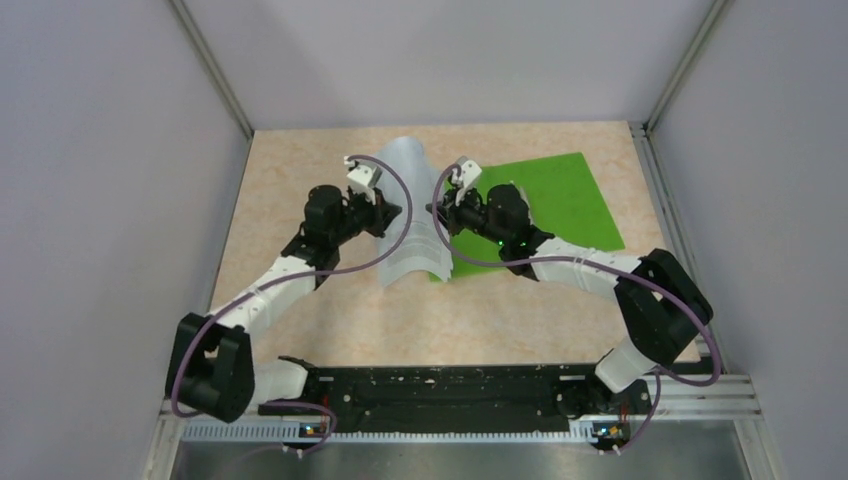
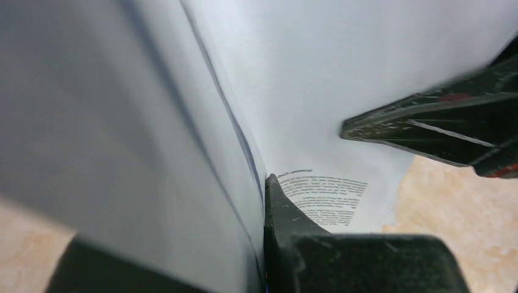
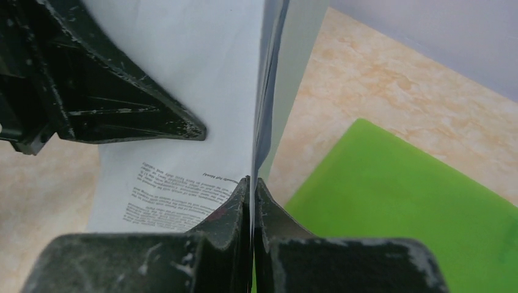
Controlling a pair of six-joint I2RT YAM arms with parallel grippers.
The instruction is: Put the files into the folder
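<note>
The files (image 1: 405, 215) are white sheets bowed into a trough, held above the table between both grippers. My left gripper (image 1: 388, 213) is shut on their left edge; in the left wrist view one finger (image 2: 278, 210) presses against the sheets (image 2: 183, 152), and the other finger is hidden behind them. My right gripper (image 1: 440, 212) is shut on their right edge; in the right wrist view the sheets (image 3: 214, 91) pass between the closed fingertips (image 3: 244, 195). Printed text shows on the uppermost sheet. The green folder (image 1: 555, 205) lies flat and open to the right, also in the right wrist view (image 3: 415, 201).
The tan marbled tabletop (image 1: 300, 180) is walled by grey panels on the left, back and right. The left gripper's fingers (image 3: 122, 116) show in the right wrist view, and the right gripper's fingers (image 2: 440, 131) in the left wrist view.
</note>
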